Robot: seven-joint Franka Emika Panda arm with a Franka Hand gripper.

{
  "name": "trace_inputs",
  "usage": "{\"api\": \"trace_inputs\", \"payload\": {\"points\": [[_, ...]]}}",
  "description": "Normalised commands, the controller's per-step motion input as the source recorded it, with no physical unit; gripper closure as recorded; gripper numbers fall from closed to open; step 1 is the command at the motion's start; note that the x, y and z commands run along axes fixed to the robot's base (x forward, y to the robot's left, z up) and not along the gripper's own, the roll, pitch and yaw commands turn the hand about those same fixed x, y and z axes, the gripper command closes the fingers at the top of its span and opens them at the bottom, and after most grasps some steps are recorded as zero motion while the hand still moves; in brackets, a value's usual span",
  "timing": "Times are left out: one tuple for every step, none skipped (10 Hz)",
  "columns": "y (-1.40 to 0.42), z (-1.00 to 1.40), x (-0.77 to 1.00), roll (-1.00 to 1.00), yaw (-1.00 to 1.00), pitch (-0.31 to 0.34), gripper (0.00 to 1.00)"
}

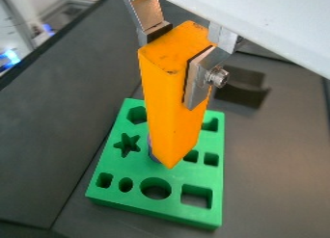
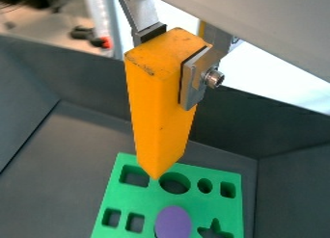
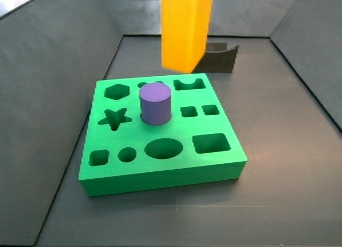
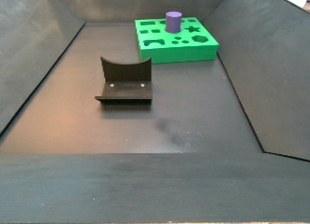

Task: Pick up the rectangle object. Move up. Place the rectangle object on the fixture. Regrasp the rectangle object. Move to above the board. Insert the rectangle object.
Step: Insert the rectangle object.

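Observation:
My gripper [image 1: 177, 54] is shut on the top end of the rectangle object [image 1: 168, 117], an orange-yellow block hanging upright. A silver finger [image 1: 198, 80] presses each side of it. The block's lower end hangs above the green board [image 1: 116, 179], apart from it, as the wrist view [image 2: 157, 126] and a side view [image 3: 187, 31] show. The gripper [image 2: 172, 57] is cut off above that side view. The dark fixture [image 3: 221, 59] stands on the floor behind the board, with nothing on it [image 4: 125, 82].
A purple cylinder [image 3: 155, 103] stands upright in a hole of the board [image 3: 160, 179], also seen in a wrist view [image 2: 175, 223] and a side view [image 4: 173, 21]. Dark sloping walls enclose the floor on all sides.

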Motion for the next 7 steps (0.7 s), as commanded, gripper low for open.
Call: {"api": "trace_inputs", "payload": {"points": [[-0.18,-0.13,0.00,-0.03,-0.97,-0.076,1.00],[-0.20,-0.20,0.00,0.00,-0.97,-0.064,1.00],[-0.20,-0.45,0.01,0.01,-0.97,-0.004,1.00],[-0.12,-0.62,0.02,0.07,-0.99,-0.017,1.00],[-0.10,-0.67,0.03,0.09,-0.99,-0.029,1.00],[-0.09,-0.67,0.02,0.09,-1.00,-0.031,1.00],[-0.11,-0.49,0.21,0.03,-0.86,-0.004,1.00]]}}
